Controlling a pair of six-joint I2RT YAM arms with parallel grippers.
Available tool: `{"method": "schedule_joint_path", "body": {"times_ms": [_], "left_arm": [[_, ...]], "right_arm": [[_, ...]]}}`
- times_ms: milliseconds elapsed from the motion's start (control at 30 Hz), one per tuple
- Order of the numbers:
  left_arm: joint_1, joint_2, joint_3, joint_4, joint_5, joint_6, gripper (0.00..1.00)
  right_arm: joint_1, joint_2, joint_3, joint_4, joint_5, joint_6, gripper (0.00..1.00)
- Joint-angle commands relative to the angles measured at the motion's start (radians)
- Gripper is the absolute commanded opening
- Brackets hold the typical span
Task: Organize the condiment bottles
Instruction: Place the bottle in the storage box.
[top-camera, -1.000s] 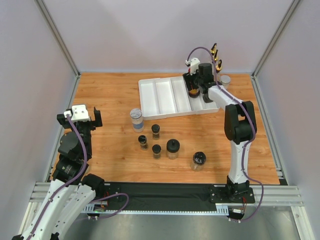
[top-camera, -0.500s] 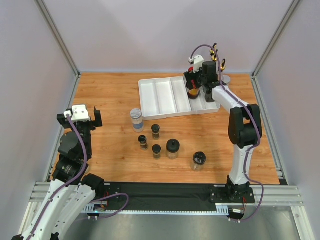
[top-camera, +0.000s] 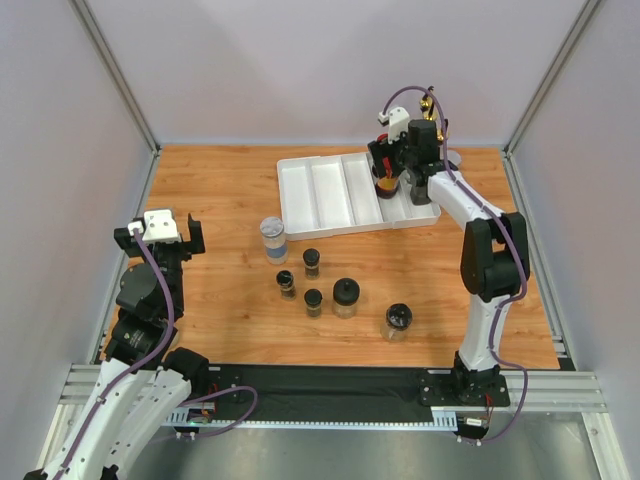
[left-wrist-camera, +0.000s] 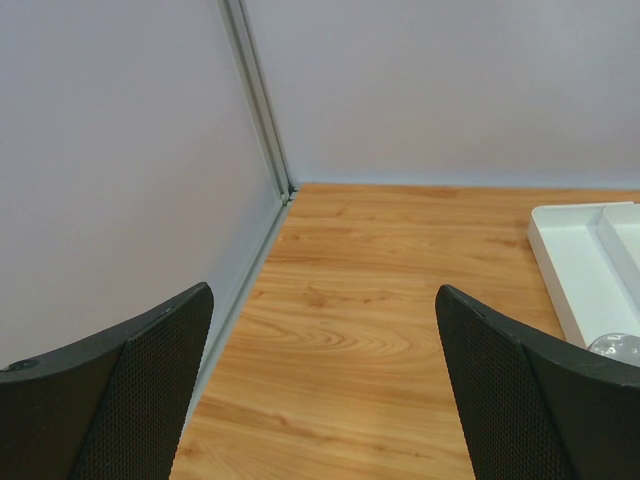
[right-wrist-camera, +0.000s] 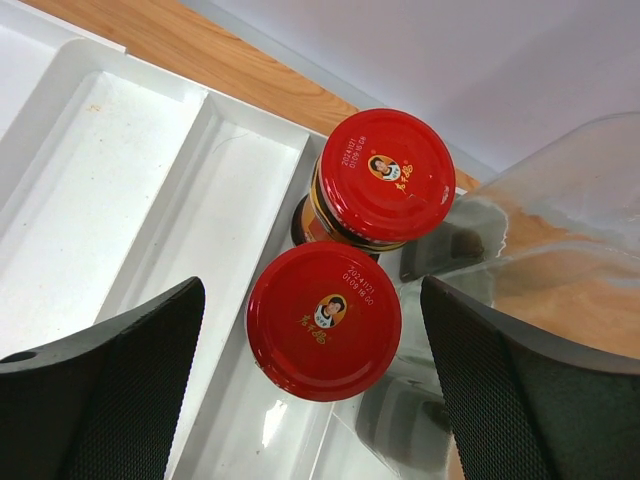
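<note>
Two red-capped amber jars (right-wrist-camera: 324, 320) (right-wrist-camera: 388, 177) stand together in the second compartment from the right of the white divided tray (right-wrist-camera: 130, 190). My right gripper (right-wrist-camera: 312, 285) hangs open over the nearer jar, jaws on either side, not touching it; it also shows in the top view (top-camera: 388, 170). Tall clear gold-spouted bottles (top-camera: 431, 104) stand in the tray's right end, and one shows as clear glass (right-wrist-camera: 570, 170) in the right wrist view. A grey-lidded jar (top-camera: 272, 238) and several black-lidded jars (top-camera: 346, 297) stand mid-table. My left gripper (top-camera: 160, 240) (left-wrist-camera: 325, 300) is open and empty at the far left.
The tray (top-camera: 320, 195) has empty left compartments. Another grey-lidded jar (top-camera: 452, 158) stands behind the tray's right end. Enclosure walls and a metal post (left-wrist-camera: 260, 100) bound the table close to my left gripper.
My right gripper has risen slightly above the jars. The left arm has not moved.
</note>
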Motion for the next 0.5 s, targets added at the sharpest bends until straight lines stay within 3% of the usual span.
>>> {"method": "schedule_joint_path", "body": {"times_ms": [0,467], "left_arm": [[0.006,-0.004,0.015,0.008,0.01,-0.002,1.0],[0.006,-0.01,0.015,0.008,0.013,-0.002,1.0]], "right_arm": [[0.001,-0.07,-0.009,0.005,-0.022,-0.008,0.9],[0.041,-0.145,-0.007,-0.065,-0.114,-0.031,0.91]]}}
